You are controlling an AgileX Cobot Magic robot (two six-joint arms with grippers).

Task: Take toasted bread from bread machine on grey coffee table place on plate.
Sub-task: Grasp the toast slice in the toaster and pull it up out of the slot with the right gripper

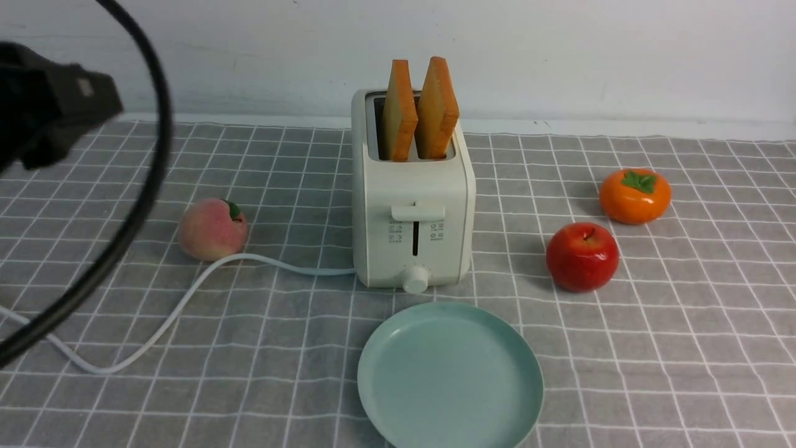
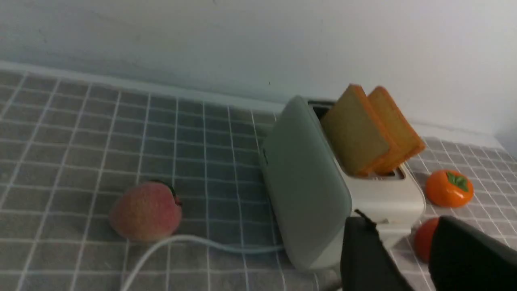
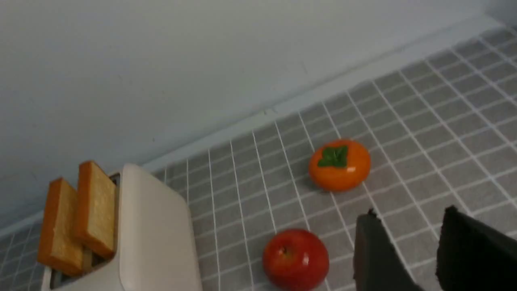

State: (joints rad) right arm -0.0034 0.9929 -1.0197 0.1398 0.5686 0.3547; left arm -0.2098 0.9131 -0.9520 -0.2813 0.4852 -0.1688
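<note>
The cream-white bread machine (image 1: 413, 211) stands mid-table on the grey coffee table (image 1: 684, 348). Two slices of toasted bread (image 1: 399, 112) (image 1: 438, 109) stick up from its slots. The mint-green plate (image 1: 449, 379) lies empty just in front of it. My left gripper (image 2: 404, 226) is open and empty, held above the table to the left of the bread machine (image 2: 307, 186), apart from the toast (image 2: 355, 133). My right gripper (image 3: 410, 214) is open and empty, to the right of the bread machine (image 3: 153, 234), above bare cloth. It does not show in the front view.
A peach (image 1: 212, 229) lies left of the bread machine by its white cord (image 1: 186, 298). A red apple (image 1: 582, 256) and an orange persimmon (image 1: 635, 196) lie to the right. My left arm's black body (image 1: 56, 106) and cable (image 1: 149, 186) hang at far left. A wall backs the table.
</note>
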